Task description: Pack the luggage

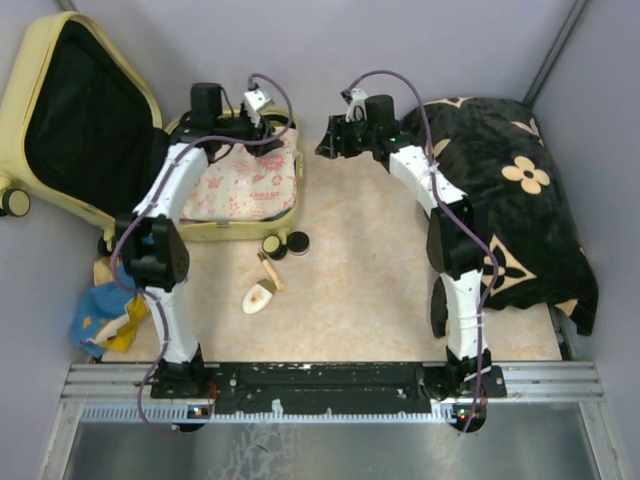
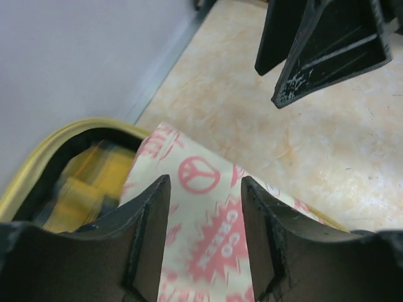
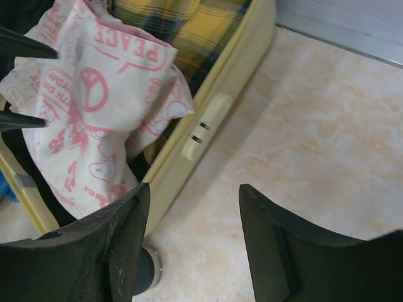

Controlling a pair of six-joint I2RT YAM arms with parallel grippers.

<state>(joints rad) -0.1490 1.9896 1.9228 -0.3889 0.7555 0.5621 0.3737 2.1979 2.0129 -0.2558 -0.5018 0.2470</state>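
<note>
Beige tabletop [image 1: 380, 280] is carrying the open luggage [image 1: 235, 232] at far left; the left gripper [image 2: 204, 181] is hovering, fingers spread, above its far-right corner, with the right gripper [image 3: 193, 189] likewise spread just to its right.

- Your table [image 1: 370, 260] is beige and marbled.
- At far left you have the open suitcase [image 1: 232, 232], its lid spread leftward.
- A black flowered cloth [image 1: 500, 210] covers the right side.
- A crumpled blue-and-yellow cloth [image 1: 100, 315] lies near left.
- A pale brush with a wooden handle lies just before the suitcase.
</note>
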